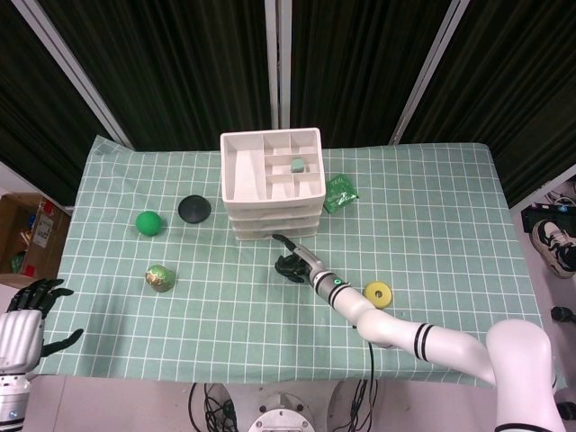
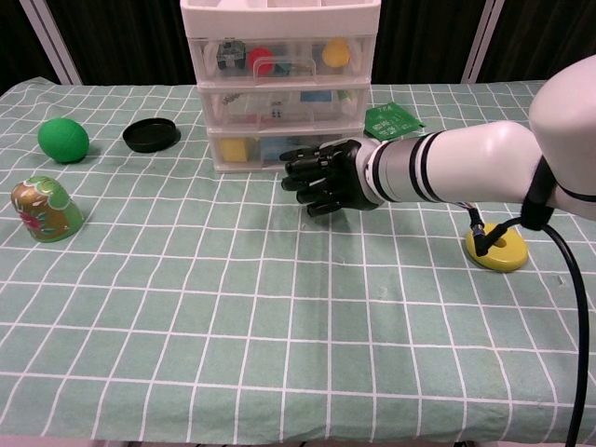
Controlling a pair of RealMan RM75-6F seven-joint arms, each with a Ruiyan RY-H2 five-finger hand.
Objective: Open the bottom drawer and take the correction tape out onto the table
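Observation:
The white three-drawer unit (image 1: 273,184) stands at the back middle of the table, with all its drawers closed. Through the clear front of the bottom drawer (image 2: 284,149) I see a yellow item (image 2: 233,149) and a blue item (image 2: 279,150); which is the correction tape I cannot tell. My right hand (image 2: 326,177) hovers just in front of the bottom drawer's right half, its fingers loosely curled and pointing left, holding nothing. In the head view the right hand (image 1: 290,263) sits just below the unit. My left hand (image 1: 31,301) hangs empty off the table's lower left corner, fingers spread.
A yellow ring (image 2: 496,247) lies on the cloth under my right forearm. A green packet (image 2: 391,120) lies right of the unit. A black lid (image 2: 151,134), a green ball (image 2: 63,140) and a painted green doll (image 2: 47,209) sit to the left.

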